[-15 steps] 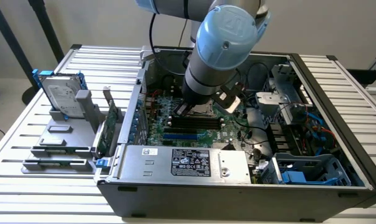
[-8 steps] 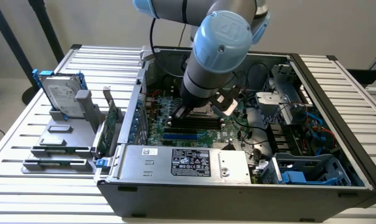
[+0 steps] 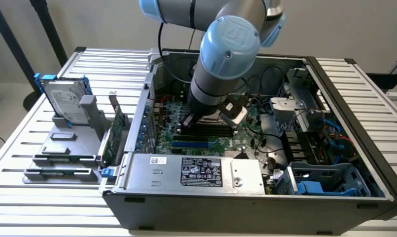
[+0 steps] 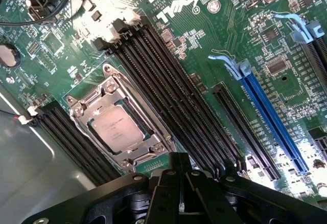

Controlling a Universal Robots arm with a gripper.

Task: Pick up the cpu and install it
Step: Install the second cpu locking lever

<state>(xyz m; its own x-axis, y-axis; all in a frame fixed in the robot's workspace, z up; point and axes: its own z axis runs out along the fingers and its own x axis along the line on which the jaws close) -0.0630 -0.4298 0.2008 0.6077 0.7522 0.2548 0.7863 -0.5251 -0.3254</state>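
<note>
One cpu (image 4: 118,127) sits in its socket; the single pincer (image 4: 180,191) above is clenched, empty

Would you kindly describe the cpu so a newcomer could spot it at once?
Look at the green motherboard inside the open computer case. Between its banks of black memory slots sits a metal socket frame; the cpu is the flat, silvery square inside it.

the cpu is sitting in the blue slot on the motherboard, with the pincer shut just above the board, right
Not quite. The cpu sits in the metal-framed socket between the black memory slots, not in the blue slot, as the wrist view shows. The pincer is shut above the board.
</note>
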